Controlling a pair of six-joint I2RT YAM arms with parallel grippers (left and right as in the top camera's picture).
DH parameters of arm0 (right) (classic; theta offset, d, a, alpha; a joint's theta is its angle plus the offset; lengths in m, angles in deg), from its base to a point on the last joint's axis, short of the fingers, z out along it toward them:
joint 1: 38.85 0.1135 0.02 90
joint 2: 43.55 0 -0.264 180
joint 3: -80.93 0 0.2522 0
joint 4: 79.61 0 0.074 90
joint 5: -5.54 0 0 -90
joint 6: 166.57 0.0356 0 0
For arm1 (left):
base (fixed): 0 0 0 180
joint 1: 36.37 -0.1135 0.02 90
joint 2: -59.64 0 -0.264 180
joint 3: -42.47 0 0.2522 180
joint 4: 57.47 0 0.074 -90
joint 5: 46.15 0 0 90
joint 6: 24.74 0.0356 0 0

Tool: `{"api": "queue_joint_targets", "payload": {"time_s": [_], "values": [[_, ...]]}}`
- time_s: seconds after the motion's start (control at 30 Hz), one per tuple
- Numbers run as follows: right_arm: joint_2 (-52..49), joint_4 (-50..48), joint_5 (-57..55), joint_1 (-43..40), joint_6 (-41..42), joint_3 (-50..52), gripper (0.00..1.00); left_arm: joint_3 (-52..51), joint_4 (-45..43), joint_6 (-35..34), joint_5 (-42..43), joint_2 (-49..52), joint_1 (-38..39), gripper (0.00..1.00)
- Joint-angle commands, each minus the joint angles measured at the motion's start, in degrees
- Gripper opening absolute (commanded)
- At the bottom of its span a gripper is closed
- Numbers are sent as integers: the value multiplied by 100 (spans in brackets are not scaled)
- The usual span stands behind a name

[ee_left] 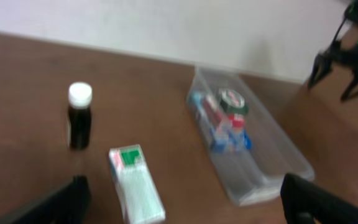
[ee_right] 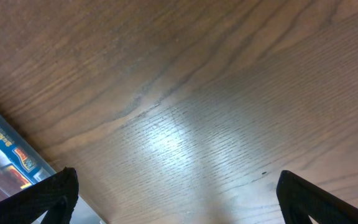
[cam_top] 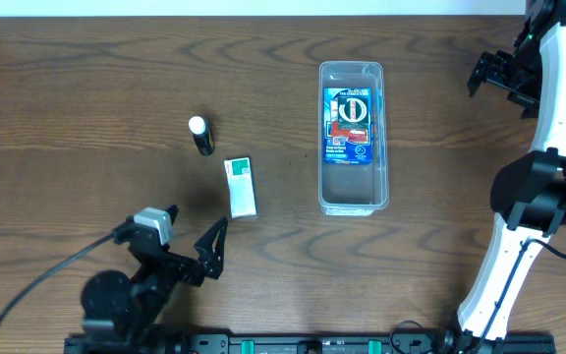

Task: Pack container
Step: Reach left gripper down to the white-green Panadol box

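Note:
The clear plastic container (cam_top: 353,187) lies lengthwise right of centre, with a blue printed box (cam_top: 348,126) flat in its far half. Left of it, a white and green box (cam_top: 241,187) lies on the table and a small dark bottle with a white cap (cam_top: 200,135) stands upright. My left gripper (cam_top: 193,231) is open just in front of the white and green box. Its wrist view shows that box (ee_left: 135,186), the bottle (ee_left: 79,118) and the container (ee_left: 263,174) ahead of the left gripper (ee_left: 182,208). My right gripper (cam_top: 499,77) is open over bare wood right of the container.
The table is dark wood (cam_top: 86,88), with a pale wall along its far edge (ee_left: 166,25). In the right wrist view, the right gripper (ee_right: 179,205) spans bare tabletop, and a corner of the blue box (ee_right: 5,155) shows at the left edge.

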Motion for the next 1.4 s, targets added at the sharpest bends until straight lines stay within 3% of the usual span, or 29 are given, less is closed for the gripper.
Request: {"api": "queue_joint_targets", "payload": {"time_s": [0.0, 0.17, 0.43, 0.67, 0.93, 1.23, 1.37], "values": [[-11, 4, 2, -13, -66, 24, 99, 1252, 984, 485, -96, 1012, 11, 98], [-11, 4, 4, -11, -66, 24, 99, 2820, 2723, 715, -391, 2564, 13, 98], [-11, 4, 2, -13, -66, 24, 99, 3062, 2682, 544, 326, 3657, 122, 98], [-11, 4, 2, -13, -66, 24, 99, 3062, 3180, -708, -1464, 4701, 929, 98], [-11, 4, 2, -13, -66, 24, 99, 3064, 2658, -1604, -2046, 5982, 1740, 98], [-11, 4, 2, -13, -66, 24, 99, 3108, 1773, -1814, -2157, 7298, 1786, 98], [-11, 4, 2, -13, -66, 24, 99, 3416, 1620, -1499, -2485, 7879, 1786, 98]]}}
